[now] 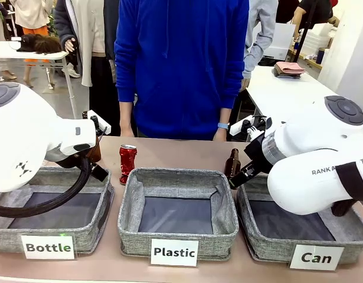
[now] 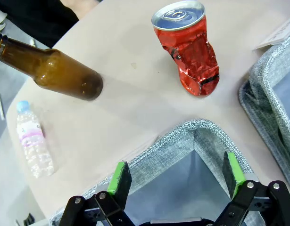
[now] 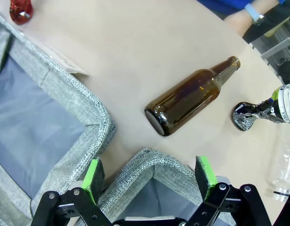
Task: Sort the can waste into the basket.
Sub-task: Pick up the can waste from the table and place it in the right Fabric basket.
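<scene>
A dented red can [image 1: 128, 163] with a silver top stands on the table behind the gap between the left and middle baskets; it is also in the left wrist view [image 2: 188, 49] and tiny in the right wrist view [image 3: 19, 9]. A dark silvery crushed can [image 3: 258, 112] stands beyond a brown bottle. The grey basket labelled "Can" [image 1: 270, 250] sits at front right. My right gripper [image 3: 149, 173] hangs open over this basket's far corner [image 3: 147, 159], holding nothing. My left gripper [image 2: 176, 174] is open and empty above a corner of the "Bottle" basket [image 2: 201, 127].
Baskets labelled "Bottle" [image 1: 81, 236] and "Plastic" [image 1: 131, 233] stand left and middle. Brown bottles [image 1: 232, 164] [image 2: 57, 71] [image 3: 192, 96] and clear plastic bottles [image 2: 34, 143] [image 3: 285, 165] stand on the table. A person in blue [image 1: 181, 65] stands at the far edge.
</scene>
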### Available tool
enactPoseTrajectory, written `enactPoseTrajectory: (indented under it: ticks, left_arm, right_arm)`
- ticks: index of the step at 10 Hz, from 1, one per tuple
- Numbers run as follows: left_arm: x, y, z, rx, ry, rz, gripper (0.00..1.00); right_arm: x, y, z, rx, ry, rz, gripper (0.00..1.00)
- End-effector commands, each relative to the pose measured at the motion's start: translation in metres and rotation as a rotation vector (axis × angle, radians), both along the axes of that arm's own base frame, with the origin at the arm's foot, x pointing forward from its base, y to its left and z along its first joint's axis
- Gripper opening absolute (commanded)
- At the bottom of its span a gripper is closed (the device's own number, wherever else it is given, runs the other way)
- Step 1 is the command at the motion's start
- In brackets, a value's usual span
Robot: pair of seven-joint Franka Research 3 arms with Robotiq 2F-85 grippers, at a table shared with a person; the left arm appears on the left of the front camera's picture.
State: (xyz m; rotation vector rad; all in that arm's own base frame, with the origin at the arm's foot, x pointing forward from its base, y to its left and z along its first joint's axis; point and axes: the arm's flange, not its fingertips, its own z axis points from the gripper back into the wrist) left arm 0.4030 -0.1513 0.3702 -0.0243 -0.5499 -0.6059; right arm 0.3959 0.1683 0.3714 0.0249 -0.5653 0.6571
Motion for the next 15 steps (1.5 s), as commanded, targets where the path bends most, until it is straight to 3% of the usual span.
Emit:
enactPoseTrajectory:
  ticks: [1, 6, 8, 10, 11, 12, 13, 15]
  left_arm:
    - [0.0, 0.0, 0.0, 0.0, -0.001, 0.0, 1.0]
    - [0.0, 0.0, 0.0, 0.0, 0.0, 0.0, 1.0]
    - [-0.01, 0.005, 0.032, -0.103, 0.022, -0.054, 1.0]
    - [-0.037, 0.013, 0.086, -0.174, 0.052, -0.045, 1.0]
    - [-0.051, 0.018, 0.105, -0.213, 0.086, 0.017, 1.0]
    - [-0.07, 0.026, 0.121, -0.284, 0.154, -0.033, 1.0]
    - [-0.089, 0.039, 0.133, -0.331, 0.17, -0.089, 1.0]
    - [-0.123, 0.093, 0.163, -0.526, 0.201, -0.244, 1.0]
  right_arm:
    - [0.0, 0.0, 0.0, 0.001, 0.0, 0.0, 1.0]
    - [0.0, 0.0, 0.0, 0.0, 0.0, 0.0, 1.0]
    - [-0.005, -0.007, 0.04, 0.037, 0.008, 0.009, 1.0]
    - [-0.033, -0.019, 0.098, 0.127, 0.097, -0.02, 1.0]
    - [-0.05, -0.028, 0.122, 0.214, 0.162, -0.061, 1.0]
    - [-0.069, -0.04, 0.141, 0.273, 0.202, -0.129, 1.0]
    - [-0.089, -0.056, 0.158, 0.362, 0.242, -0.165, 1.0]
    - [-0.126, -0.106, 0.182, 0.559, 0.218, -0.155, 1.0]
